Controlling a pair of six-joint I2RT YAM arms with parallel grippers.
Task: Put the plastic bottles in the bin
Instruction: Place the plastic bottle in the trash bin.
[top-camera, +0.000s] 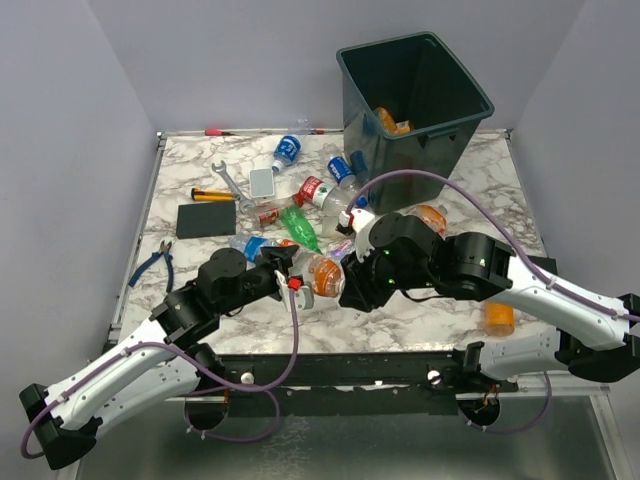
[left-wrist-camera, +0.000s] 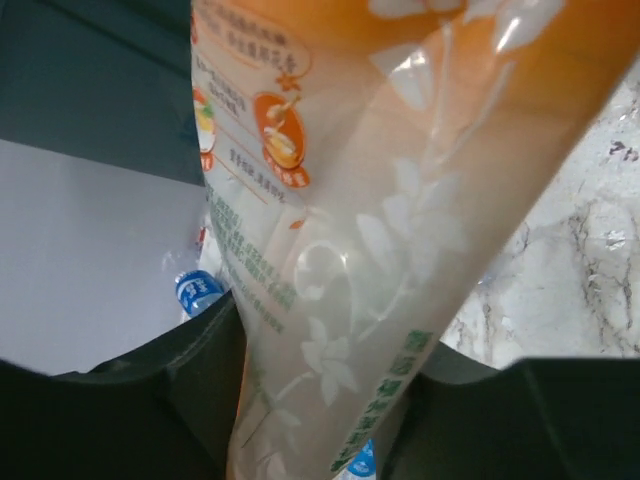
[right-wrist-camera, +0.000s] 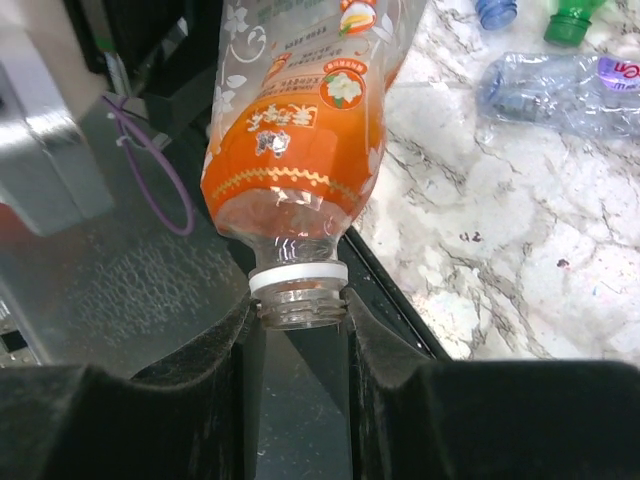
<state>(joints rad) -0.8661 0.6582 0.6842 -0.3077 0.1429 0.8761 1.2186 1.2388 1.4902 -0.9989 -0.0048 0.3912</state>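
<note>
By the table's (top-camera: 500, 190) near edge, the orange bottle (top-camera: 322, 275) is being clamped at neck by right fingers (right-wrist-camera: 215, 390) and at body by left fingers (left-wrist-camera: 190, 400); a drop short of the bin (top-camera: 430, 150) is being risked by opposed pulls.

Right hand (right-wrist-camera: 298, 330) pinches the orange bottle (right-wrist-camera: 300, 150) by its capless neck — marble table (right-wrist-camera: 520, 260) beside

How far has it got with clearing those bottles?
Barely started. Done: at least one bottle lies in the bin. In hand: an orange bottle, right pincer on its neck, left pincer around its body. Left: many loose bottles scattered on the table.
</note>
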